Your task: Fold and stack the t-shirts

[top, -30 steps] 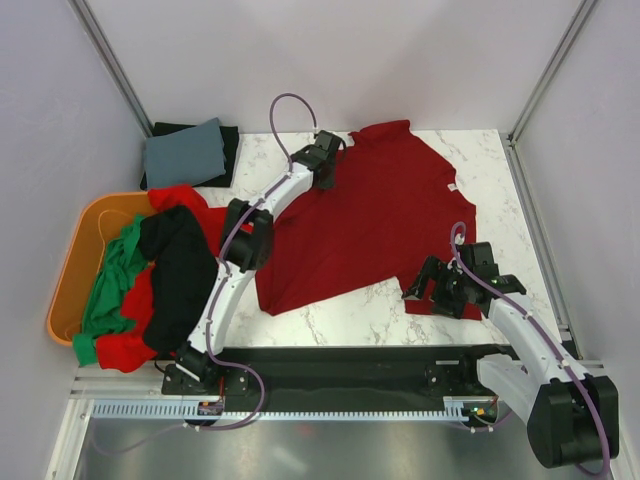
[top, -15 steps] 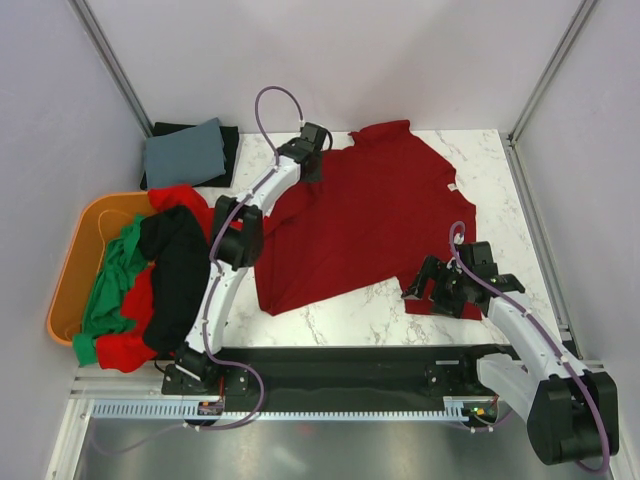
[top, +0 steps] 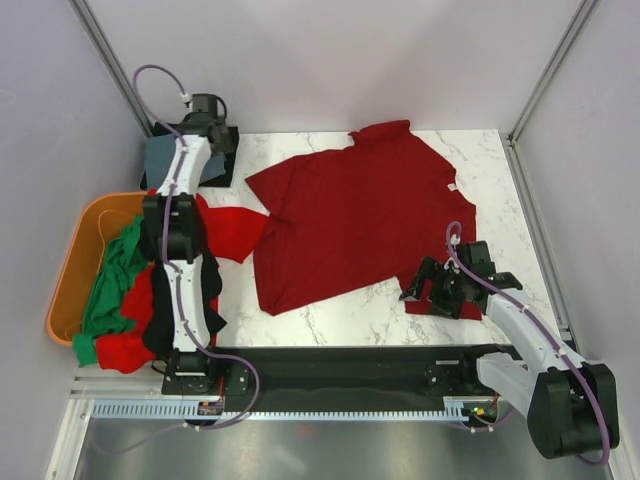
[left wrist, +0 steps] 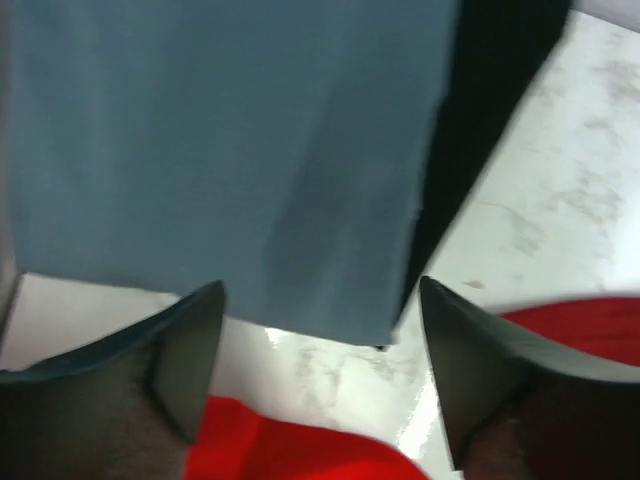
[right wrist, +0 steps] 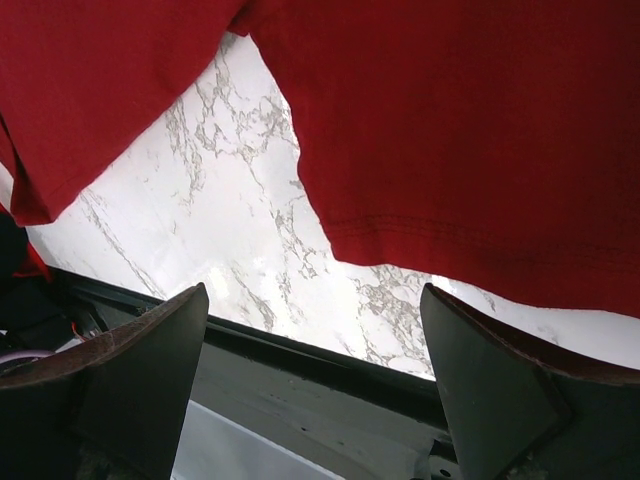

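A dark red t-shirt (top: 360, 210) lies spread flat across the marble table, its hem showing in the right wrist view (right wrist: 480, 130). More t-shirts are heaped at the left: green (top: 110, 290), black (top: 180, 280) and bright red (top: 232, 230). My left gripper (top: 218, 148) (left wrist: 320, 290) hangs open over the near edge of a folded grey-blue cloth (left wrist: 230, 150) at the back left, holding nothing. Bright red cloth (left wrist: 290, 450) shows below its fingers. My right gripper (top: 428, 292) (right wrist: 315, 292) is open and empty just off the dark red shirt's front right corner.
An orange tub (top: 70, 260) at the left edge holds part of the heap. The grey-blue cloth (top: 185, 152) rests on a folded black one (top: 228, 150). Walls and metal posts close in the back corners. A black rail (top: 340, 365) runs along the table's near edge.
My left gripper has let go of the dark red shirt and opened, and its arm has swung left over the folded stack. The shirt's left sleeve now lies flat. The right arm barely moved.
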